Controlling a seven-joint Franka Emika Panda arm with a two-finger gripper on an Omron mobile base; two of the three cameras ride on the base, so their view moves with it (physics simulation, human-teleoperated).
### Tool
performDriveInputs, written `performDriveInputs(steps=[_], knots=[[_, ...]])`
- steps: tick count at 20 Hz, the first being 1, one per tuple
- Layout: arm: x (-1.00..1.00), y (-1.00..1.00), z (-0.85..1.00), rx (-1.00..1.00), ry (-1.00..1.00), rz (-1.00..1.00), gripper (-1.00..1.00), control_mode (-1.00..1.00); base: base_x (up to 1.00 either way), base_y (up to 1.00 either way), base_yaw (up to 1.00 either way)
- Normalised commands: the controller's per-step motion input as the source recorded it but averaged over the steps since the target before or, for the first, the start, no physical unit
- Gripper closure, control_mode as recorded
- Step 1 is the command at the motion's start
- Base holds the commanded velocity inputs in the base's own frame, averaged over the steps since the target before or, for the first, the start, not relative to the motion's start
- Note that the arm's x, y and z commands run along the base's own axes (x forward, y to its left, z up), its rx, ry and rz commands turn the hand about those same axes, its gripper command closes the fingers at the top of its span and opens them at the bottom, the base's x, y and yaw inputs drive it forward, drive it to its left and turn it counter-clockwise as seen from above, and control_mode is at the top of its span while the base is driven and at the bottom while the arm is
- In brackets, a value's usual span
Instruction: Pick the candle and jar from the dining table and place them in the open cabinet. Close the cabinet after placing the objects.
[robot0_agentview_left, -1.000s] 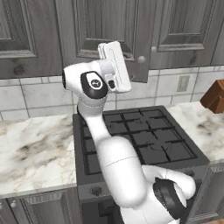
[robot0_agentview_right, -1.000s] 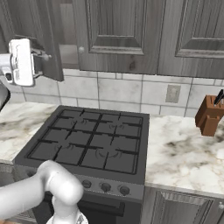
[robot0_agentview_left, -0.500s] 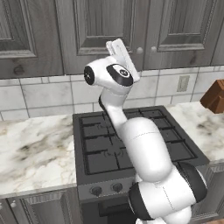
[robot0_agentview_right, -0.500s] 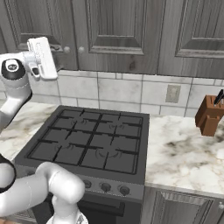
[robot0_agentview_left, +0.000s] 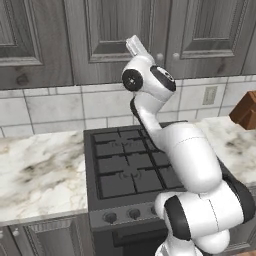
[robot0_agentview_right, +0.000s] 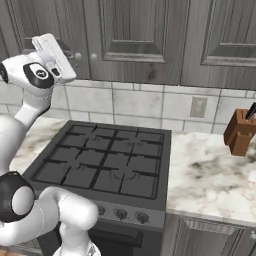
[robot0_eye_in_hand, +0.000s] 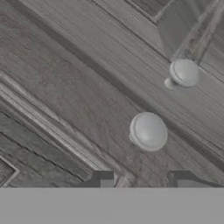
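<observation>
With the cabinet (robot0_eye_in_hand: 78, 87) doors looking shut, the closing step seems nearly done; the gripper (robot0_eye_in_hand: 142, 179), fingertips narrowly parted and empty, just below the nearer knob (robot0_eye_in_hand: 148, 131), should next back away.

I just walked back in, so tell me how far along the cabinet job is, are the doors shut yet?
Done, by the look of it: the cabinet doors sit flush, both round knobs side by side in the hand view. The candle and jar would be behind them, so I cannot confirm that. In hand: the gripper is up at the doors, its fingers just short of the nearer knob, gripping nothing. Left: probably only pulling the arm away.
</observation>
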Motion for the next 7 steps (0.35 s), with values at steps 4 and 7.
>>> performDriveInputs(steps=[4, 7], knots=[[0.30, -0.28, -0.06, 0.00, 0.00, 0.29, -1.00, -1.00, 0.00, 0.00, 0.00], [-0.05, -0.05, -0.25, 0.00, 0.02, 0.26, -1.00, -1.00, 0.00, 0.00, 0.00]])
